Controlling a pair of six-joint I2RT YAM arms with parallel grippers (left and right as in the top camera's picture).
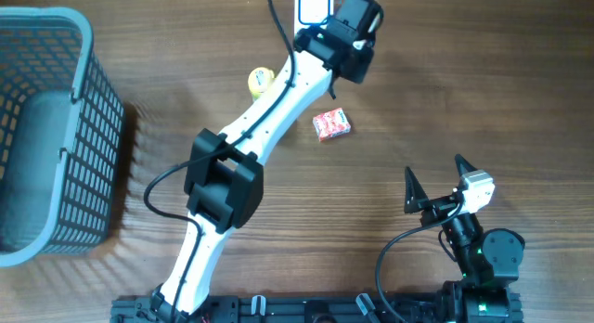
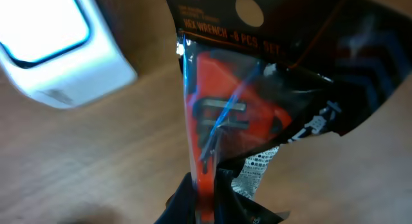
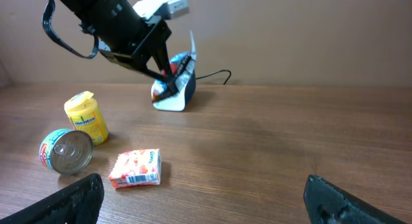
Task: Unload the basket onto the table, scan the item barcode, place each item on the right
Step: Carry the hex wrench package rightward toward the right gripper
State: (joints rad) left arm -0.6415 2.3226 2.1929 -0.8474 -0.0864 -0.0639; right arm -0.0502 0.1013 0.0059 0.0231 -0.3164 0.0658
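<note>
- Left gripper [image 2: 203, 197] is clamped tight on the hex wrench set in its black card and clear plastic pack [image 2: 225, 114]. It pinches the edge nearest the wrist camera, and an orange insert shows through the plastic.
- The pack is up off the brown wooden table [image 1: 483, 91] at the far centre, just beside the white box-shaped barcode scanner [image 2: 55, 47] with its bright window (whether they touch, I cannot tell).
- Right gripper [image 1: 436, 181] sits at the near right, jaws wide apart, well away from the scanner.
- Between the 2 arms lies a small pink-and-red carton [image 1: 331, 124], flat on the table.
- Just left of the left arm stands a yellow plastic tub [image 1: 262, 79]. The right wrist view also shows 1 round tin can [image 3: 66, 150] beside it, lid end towards the camera.
- A grey-blue plastic mesh basket [image 1: 93, 128] sits at the left edge.
</note>
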